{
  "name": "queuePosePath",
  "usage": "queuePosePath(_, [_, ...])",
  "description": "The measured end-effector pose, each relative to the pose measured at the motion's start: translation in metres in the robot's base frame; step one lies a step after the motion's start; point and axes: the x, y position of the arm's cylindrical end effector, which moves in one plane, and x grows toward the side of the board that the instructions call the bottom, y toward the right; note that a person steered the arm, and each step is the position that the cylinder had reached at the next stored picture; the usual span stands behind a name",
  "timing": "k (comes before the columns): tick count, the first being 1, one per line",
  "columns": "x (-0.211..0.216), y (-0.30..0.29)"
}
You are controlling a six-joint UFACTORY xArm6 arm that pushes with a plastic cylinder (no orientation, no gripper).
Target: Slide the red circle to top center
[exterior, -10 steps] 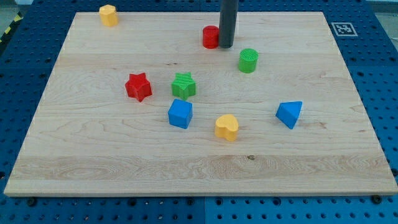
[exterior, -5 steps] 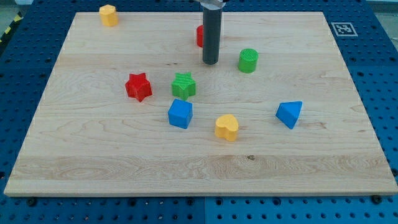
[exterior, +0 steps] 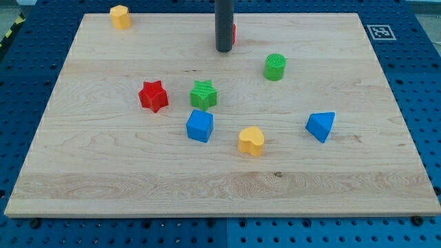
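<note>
The red circle (exterior: 233, 32) sits near the top centre of the wooden board (exterior: 103, 172), mostly hidden behind my rod; only its right edge shows. My tip (exterior: 224, 50) rests on the board just below and slightly left of the red circle, touching or almost touching it. The rod rises straight up out of the view's top.
A yellow block (exterior: 120, 16) lies at the top left. A green cylinder (exterior: 275, 67) is right of my tip. A red star (exterior: 154, 96), green star (exterior: 203, 94), blue cube (exterior: 200, 125), yellow heart (exterior: 251, 140) and blue triangle (exterior: 320, 126) lie across the middle.
The rod moved from the circle's right side round below it, then up and left. The red circle slid up towards the top edge and is now mostly hidden behind the rod.
</note>
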Motion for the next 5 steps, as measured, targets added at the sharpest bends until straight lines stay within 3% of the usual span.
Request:
queuePosePath(4, [-0.043,0.000])
queuePosePath(5, [-0.033,0.000])
